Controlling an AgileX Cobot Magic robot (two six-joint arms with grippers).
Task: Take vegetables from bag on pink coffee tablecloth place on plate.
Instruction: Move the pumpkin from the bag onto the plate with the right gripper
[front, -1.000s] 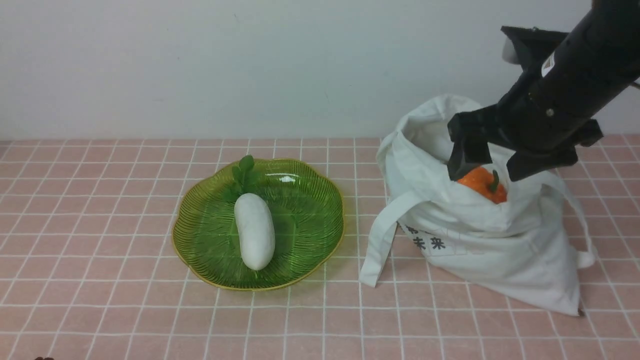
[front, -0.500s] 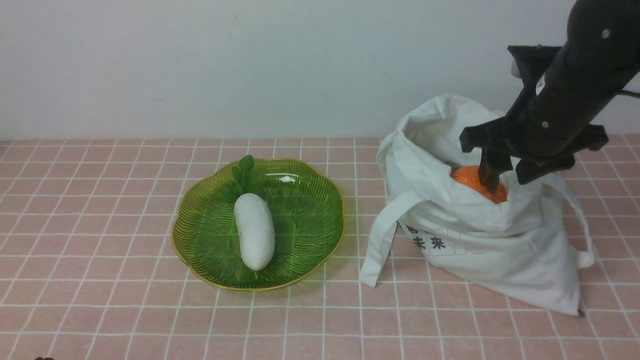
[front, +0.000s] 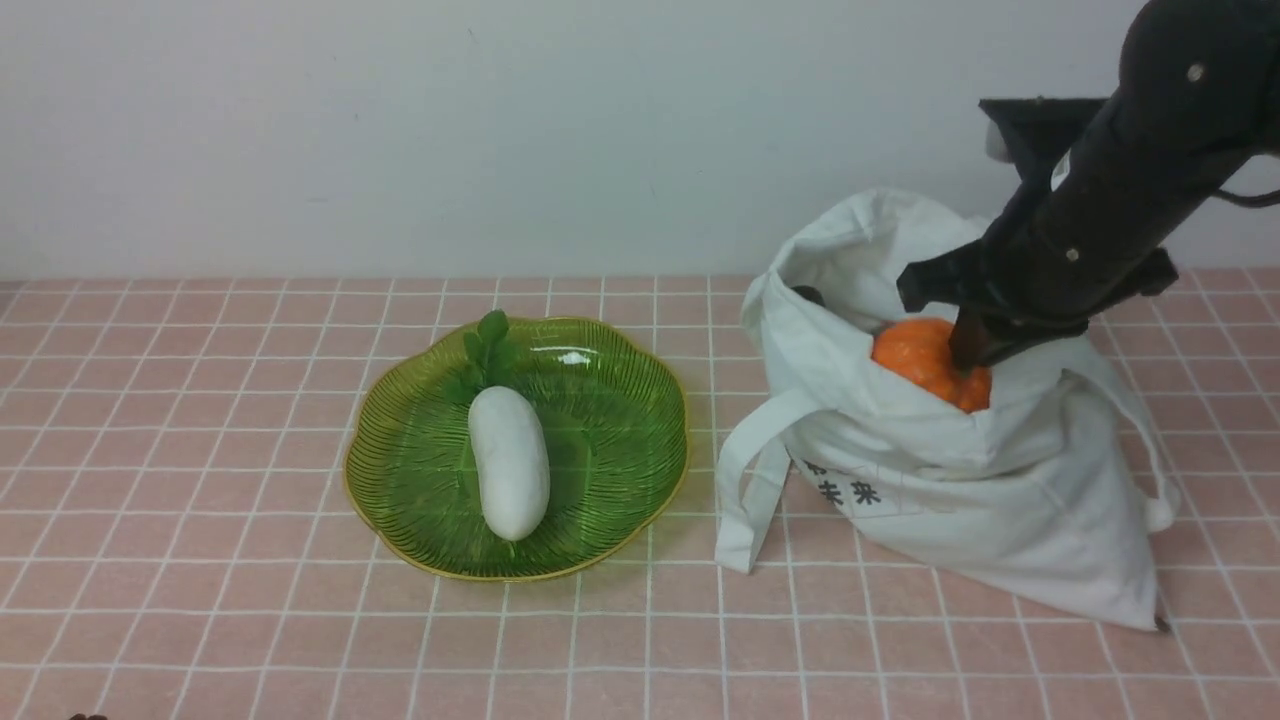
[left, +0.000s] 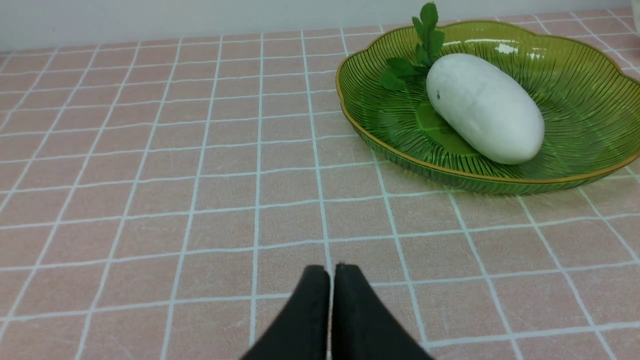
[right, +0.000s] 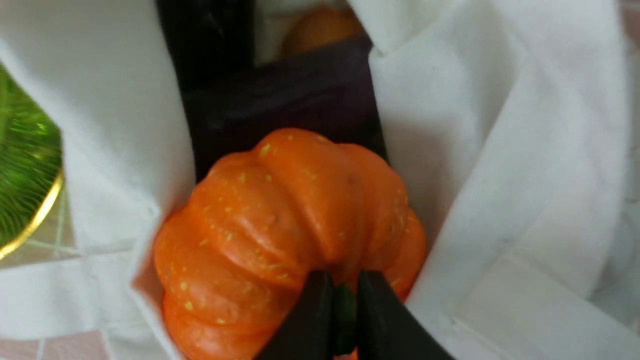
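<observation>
- The right claw (right: 344, 300) pinches the pumpkin (right: 290, 215) by its stem (right: 345, 292), inside the mouth of the bag (front: 1000, 500).
- The bag lies at three o'clock from the plate (front: 352, 470).
- The left claw (left: 332, 274) is pressed together over the tablecloth (left: 150, 175).

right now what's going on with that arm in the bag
The right hand is reaching into the mouth of the white bag and is shut on the orange pumpkin, pinching it by its stem. The pumpkin sits in the bag's opening, not yet lifted clear. A white vegetable already lies on the green plate. The left hand is shut, empty, low over the pink tablecloth beside the plate.
</observation>
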